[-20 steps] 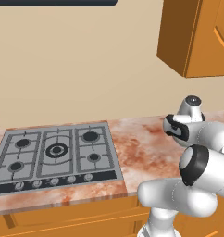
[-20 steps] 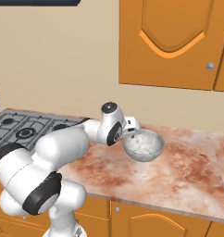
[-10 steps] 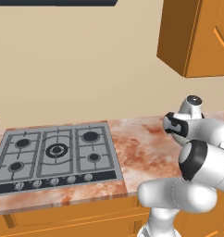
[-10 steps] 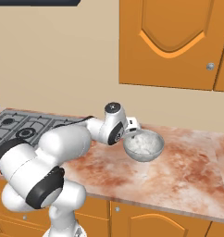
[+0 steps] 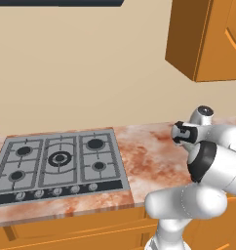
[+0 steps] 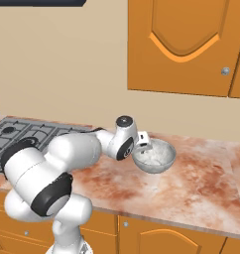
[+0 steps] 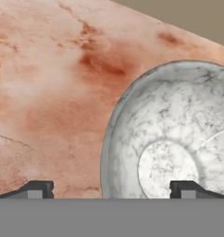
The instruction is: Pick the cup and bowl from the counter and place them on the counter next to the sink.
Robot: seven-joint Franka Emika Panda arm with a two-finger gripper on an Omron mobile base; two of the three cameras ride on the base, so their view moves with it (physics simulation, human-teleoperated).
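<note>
At the left of the left base view, a grey gas stove (image 5: 56, 158) with five burners is set into the tabletop (image 5: 149, 156), a slab of pink-and-rust marbled stone over orange cabinet fronts. A row of round knobs runs along the stove's front edge. To the right of the stove the stone surface lies bare up to the white arm, which rises from the lower right. An orange wall cabinet (image 5: 207, 39) hangs above the arm at the upper right.

In the right base view, the arm reaches from the lower left across the tabletop to the bowl (image 6: 153, 156). The bowl stands upright on the stone, to the right of the stove and below the wall cabinets. The hand sits at the bowl's left rim.

In the hand view, the pincer (image 7: 111, 190) is spread wide. Its left fingertip stands over bare stone outside the bowl. Its right fingertip stands over the bowl's pale marbled inside. The bowl's near wall lies between the two tips. Whether either tip touches the bowl cannot be told.
</note>
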